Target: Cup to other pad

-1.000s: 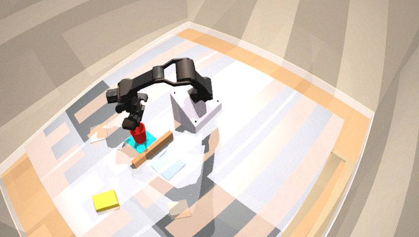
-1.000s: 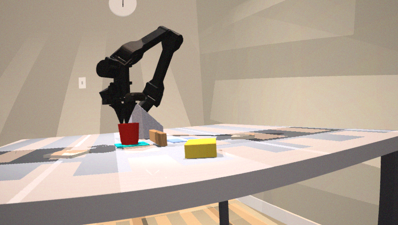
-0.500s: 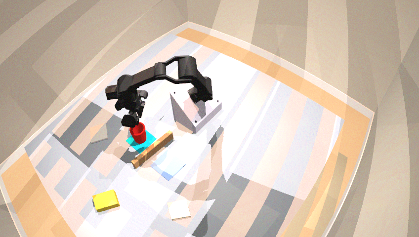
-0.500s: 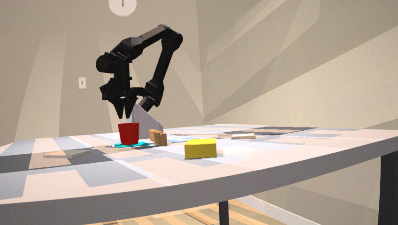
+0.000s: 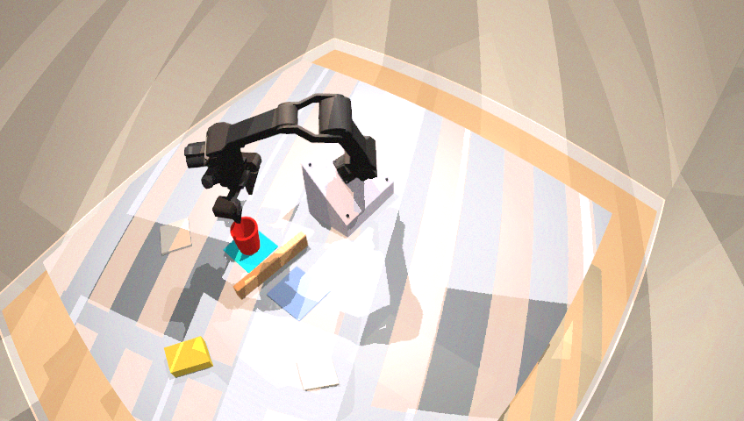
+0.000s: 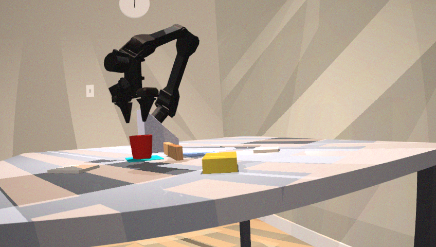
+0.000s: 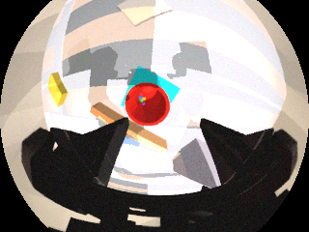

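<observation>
The black jointed arm [image 6: 171, 60] arches over the patchwork worktop [image 6: 214, 189], wrist pointing straight down. Its tool [image 6: 135, 115] hangs above the cup with fingers spread wide, holding nothing. The small rigid red plastic cup [image 6: 140, 146] stands upright on the flat teal pad [image 6: 152, 157]. It likely handles light but spill-prone, best gripped across its walls. Tiny coloured marbles [image 7: 143, 97] lie inside.

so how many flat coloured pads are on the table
2. The flat teal square pad lies under the upright red cup; the flat pale blue square pad lies bare beside the long wooden block.
</observation>
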`<state>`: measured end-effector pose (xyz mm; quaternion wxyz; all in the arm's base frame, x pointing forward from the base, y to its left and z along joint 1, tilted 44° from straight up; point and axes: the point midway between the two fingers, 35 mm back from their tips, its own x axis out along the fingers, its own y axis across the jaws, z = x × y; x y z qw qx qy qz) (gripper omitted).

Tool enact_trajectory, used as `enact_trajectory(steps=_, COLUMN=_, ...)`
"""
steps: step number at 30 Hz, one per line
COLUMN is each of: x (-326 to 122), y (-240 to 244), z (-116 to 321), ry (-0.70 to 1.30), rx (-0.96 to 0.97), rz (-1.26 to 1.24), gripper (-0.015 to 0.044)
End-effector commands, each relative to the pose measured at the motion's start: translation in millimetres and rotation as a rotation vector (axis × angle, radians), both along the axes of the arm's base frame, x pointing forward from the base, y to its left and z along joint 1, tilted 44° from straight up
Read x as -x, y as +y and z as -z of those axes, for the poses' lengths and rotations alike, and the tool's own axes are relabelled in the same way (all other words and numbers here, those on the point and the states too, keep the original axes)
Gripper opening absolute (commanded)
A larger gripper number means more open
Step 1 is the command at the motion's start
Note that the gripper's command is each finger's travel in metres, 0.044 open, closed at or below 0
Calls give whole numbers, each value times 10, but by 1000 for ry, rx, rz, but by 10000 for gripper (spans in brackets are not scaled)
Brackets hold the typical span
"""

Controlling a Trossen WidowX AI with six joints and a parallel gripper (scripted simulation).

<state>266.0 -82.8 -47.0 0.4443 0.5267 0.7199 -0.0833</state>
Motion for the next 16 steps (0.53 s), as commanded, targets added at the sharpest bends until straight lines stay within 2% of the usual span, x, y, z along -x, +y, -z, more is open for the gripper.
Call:
enact_trajectory(steps=1, x=-21, y=-147, z=-149, ry=-9, rx=10, rz=-6, gripper=440)
enact_trajectory(steps=6, x=-22, y=-256, z=-278, ry=-9, rx=12, rz=-7, gripper=440)
enact_trajectory(steps=16, x=-17, y=-231, z=-249, ry=-7, rx=7, rz=1, gripper=440)
